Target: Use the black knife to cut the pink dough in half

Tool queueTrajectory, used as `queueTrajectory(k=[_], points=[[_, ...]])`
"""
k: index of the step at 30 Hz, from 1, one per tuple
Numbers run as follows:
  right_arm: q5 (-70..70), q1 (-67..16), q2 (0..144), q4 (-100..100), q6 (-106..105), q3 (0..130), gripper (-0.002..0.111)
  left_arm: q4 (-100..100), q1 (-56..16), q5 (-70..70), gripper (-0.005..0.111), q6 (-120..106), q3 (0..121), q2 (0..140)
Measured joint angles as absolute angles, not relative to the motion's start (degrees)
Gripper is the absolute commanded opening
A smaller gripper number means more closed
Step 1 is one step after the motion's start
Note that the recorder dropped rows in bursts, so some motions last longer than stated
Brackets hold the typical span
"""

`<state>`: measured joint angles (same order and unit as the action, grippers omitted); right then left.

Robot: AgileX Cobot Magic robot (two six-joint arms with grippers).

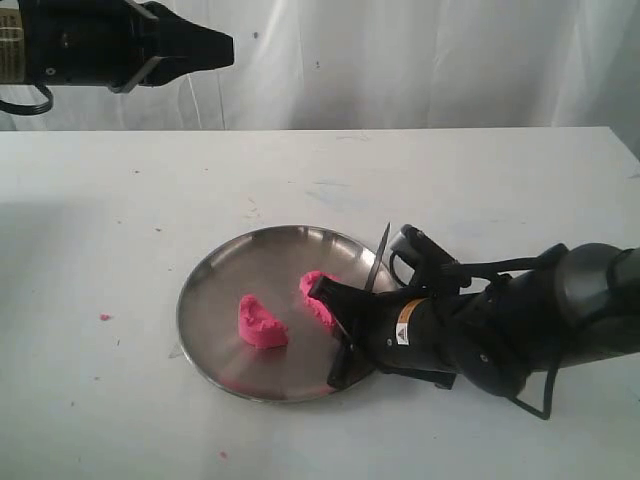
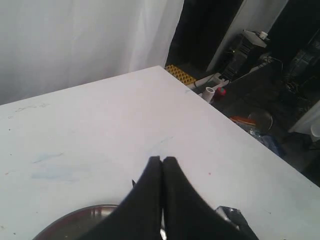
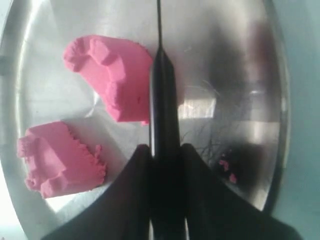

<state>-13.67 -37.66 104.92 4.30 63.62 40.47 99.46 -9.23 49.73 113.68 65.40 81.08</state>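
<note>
The pink dough lies in two pieces on the steel plate (image 1: 215, 280): one half-moon (image 1: 262, 322) near the middle, and the other (image 1: 316, 290) partly hidden by my right gripper (image 1: 335, 330). That gripper is shut on the black knife (image 1: 378, 255), whose blade stands up over the plate's right side. In the right wrist view the knife (image 3: 162, 90) runs out from between the shut fingers of the right gripper (image 3: 165, 147), just beside one dough piece (image 3: 112, 80); the other piece (image 3: 60, 160) lies apart. My left gripper (image 1: 225, 48) hangs high at the back left, shut and holding nothing (image 2: 162, 160).
The plate (image 3: 240, 60) carries tiny pink crumbs (image 3: 227, 170). More crumbs (image 1: 105, 317) dot the white table. A white curtain hangs behind the table. The left wrist view shows the plate's rim (image 2: 80, 215) and, past the table's edge, clutter on the floor (image 2: 250, 120).
</note>
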Motion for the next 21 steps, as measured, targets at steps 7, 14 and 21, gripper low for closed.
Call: queueTrajectory(k=[7, 14, 21], points=[[-13.7, -37.7, 104.9, 4.3, 63.6, 40.5, 0.025, 99.5, -9.2, 49.7, 0.000, 113.7, 65.4, 81.1], [-13.6, -37.7, 102.1, 4.4, 64.8, 40.5, 0.029, 99.5, -9.2, 49.7, 0.000, 113.7, 65.4, 81.1], [-8.8, -38.0, 88.7, 4.5, 58.5, 38.4, 0.023, 99.5, -9.2, 49.7, 0.000, 113.7, 65.4, 81.1]])
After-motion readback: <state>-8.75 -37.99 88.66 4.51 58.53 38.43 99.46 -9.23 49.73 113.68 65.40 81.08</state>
